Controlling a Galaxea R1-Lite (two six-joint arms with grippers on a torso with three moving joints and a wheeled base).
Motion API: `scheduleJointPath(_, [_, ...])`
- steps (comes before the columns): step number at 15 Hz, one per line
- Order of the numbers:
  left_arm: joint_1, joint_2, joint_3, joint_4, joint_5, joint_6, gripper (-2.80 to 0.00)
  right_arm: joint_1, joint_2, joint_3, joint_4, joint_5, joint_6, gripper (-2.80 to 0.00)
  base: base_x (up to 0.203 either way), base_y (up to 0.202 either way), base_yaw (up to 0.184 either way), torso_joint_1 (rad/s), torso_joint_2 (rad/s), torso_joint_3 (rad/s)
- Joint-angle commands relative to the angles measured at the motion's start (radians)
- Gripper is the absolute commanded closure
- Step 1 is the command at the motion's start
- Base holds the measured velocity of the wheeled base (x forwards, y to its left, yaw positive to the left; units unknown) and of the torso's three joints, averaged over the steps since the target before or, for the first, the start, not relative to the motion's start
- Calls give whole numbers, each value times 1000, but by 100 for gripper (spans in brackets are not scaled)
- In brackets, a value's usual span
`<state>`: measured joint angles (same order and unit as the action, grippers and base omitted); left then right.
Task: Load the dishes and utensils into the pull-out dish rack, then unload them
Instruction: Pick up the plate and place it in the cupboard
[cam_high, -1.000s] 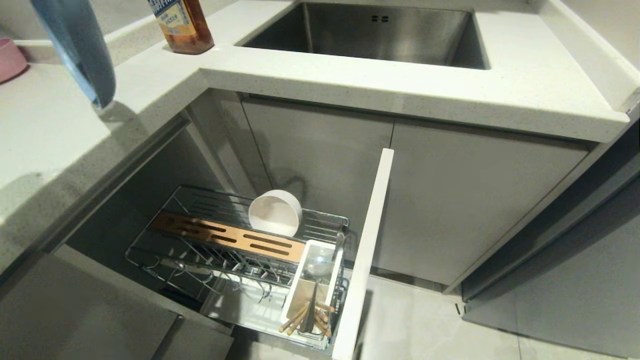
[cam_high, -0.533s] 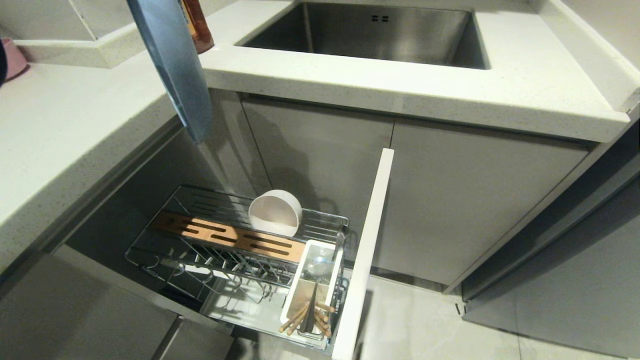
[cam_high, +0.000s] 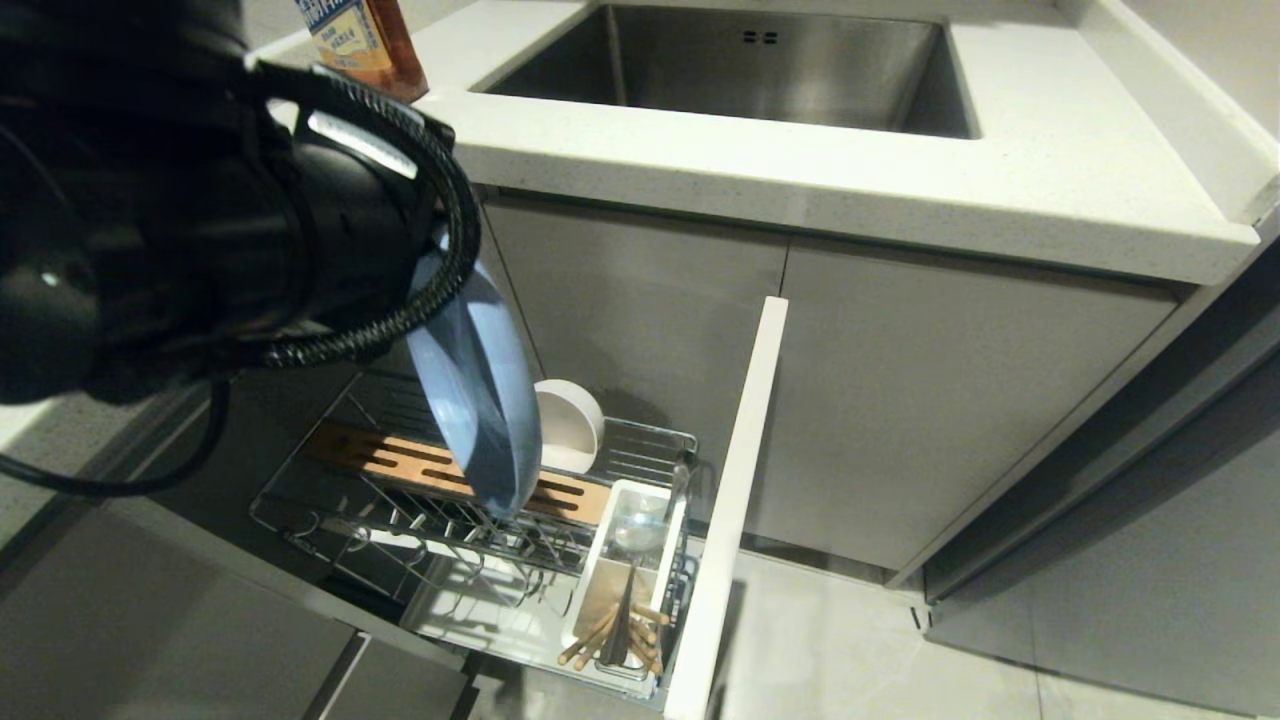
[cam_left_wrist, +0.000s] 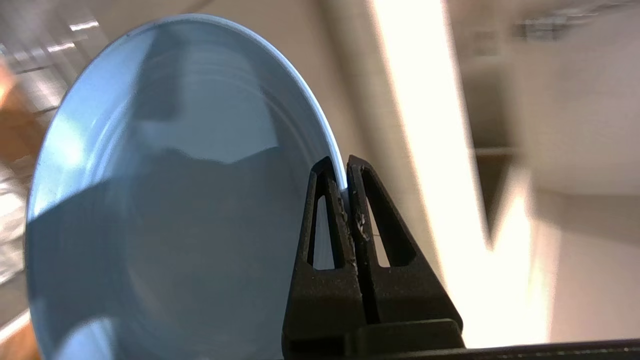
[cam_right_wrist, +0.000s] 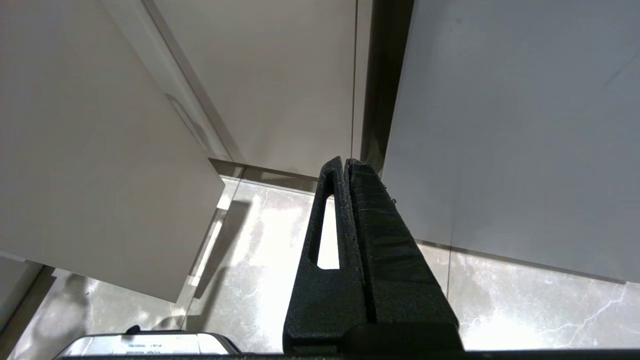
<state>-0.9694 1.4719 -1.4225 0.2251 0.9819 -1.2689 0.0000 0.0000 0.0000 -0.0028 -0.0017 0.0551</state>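
Here the light-blue oval plate (cam_high: 480, 400) is held on edge above the pull-out dish rack (cam_high: 470, 520), its lower rim hanging over the slotted wood-coloured strip (cam_high: 400, 462); whether rim and strip touch cannot be told. The plate is matte and smooth, with a thin paler rim and a shallow well; in the left wrist view its face (cam_left_wrist: 165, 200) is seen crossed by a dark shadow. The left gripper (cam_left_wrist: 345, 170) is seen clamped on the plate's rim, one finger on each face, at about three o'clock on the plate in that view. In the head view the gripper itself is hidden behind the black left arm (cam_high: 200, 200), which fills the ten o'clock part of the frame.

Just behind the plate, at about two o'clock from it, the cream-white round bowl (cam_high: 575, 425) is stood on its side in the wire basket, partly covered by the plate. At five o'clock from the plate the white rectangular utensil holder (cam_high: 665, 520) is set against the tall pale cabinet front (cam_high: 735, 500); the shiny metal spoon (cam_high: 640, 530) and the light wooden chopsticks (cam_high: 600, 635) are lying in it. Upright chrome prongs (cam_high: 440, 530) are ranged below the strip.

The right gripper (cam_right_wrist: 346, 165) is seen with its fingers pressed together on nothing, pointed at pale cabinet doors (cam_right_wrist: 500, 125) and a tiled floor (cam_right_wrist: 260, 280).

An amber bottle (cam_high: 360, 40) is stood on the worktop (cam_high: 800, 170) beside the steel sink (cam_high: 760, 60).
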Motion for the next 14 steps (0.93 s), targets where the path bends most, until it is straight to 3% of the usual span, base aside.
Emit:
scheduleJointPath(1, [23, 7, 77, 0, 11, -53, 0, 0, 1, 0, 0, 0, 0, 0, 0, 0, 0, 0, 0, 0])
scheduleJointPath(4, [96, 15, 126, -14, 12, -154, 0, 0, 0, 0, 0, 0, 0, 0, 0, 0, 0, 0, 0, 0])
scheduleJointPath(9, [140, 58, 203, -144, 18, -174, 0, 0, 1, 0, 0, 0, 0, 0, 0, 0, 0, 0, 0, 0])
scheduleJointPath(14, [141, 121, 208, -161, 53, -228, 0, 0, 1, 0, 0, 0, 0, 0, 0, 0, 0, 0, 0, 0])
